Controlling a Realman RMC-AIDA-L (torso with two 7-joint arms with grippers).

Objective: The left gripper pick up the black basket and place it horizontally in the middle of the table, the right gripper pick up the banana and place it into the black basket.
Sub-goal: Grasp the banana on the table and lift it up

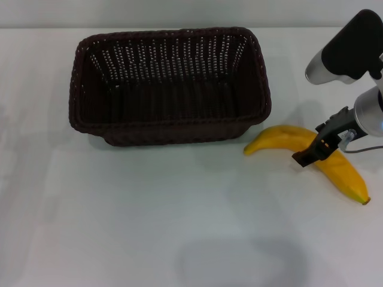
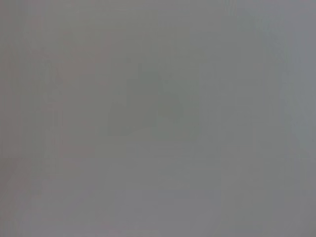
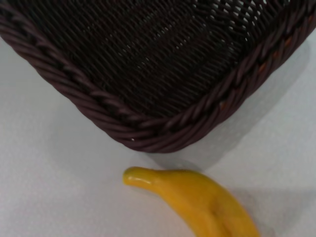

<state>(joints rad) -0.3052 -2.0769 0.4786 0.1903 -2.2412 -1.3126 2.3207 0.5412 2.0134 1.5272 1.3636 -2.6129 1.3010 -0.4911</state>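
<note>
Yellow banana [image 1: 287, 140] runs ten-to-four beside our black basket [image 1: 169, 128], its middle hidden by the right gripper [image 1: 313, 150], seemingly pinching it.

You see the yellow banana [image 1: 287, 139] lying flat on the white table [image 1: 149, 227], directly under the right claw [image 1: 315, 150], which crosses its middle. The black basket [image 1: 169, 133] sits upright and lengthwise, just left of the claw, empty.
</note>
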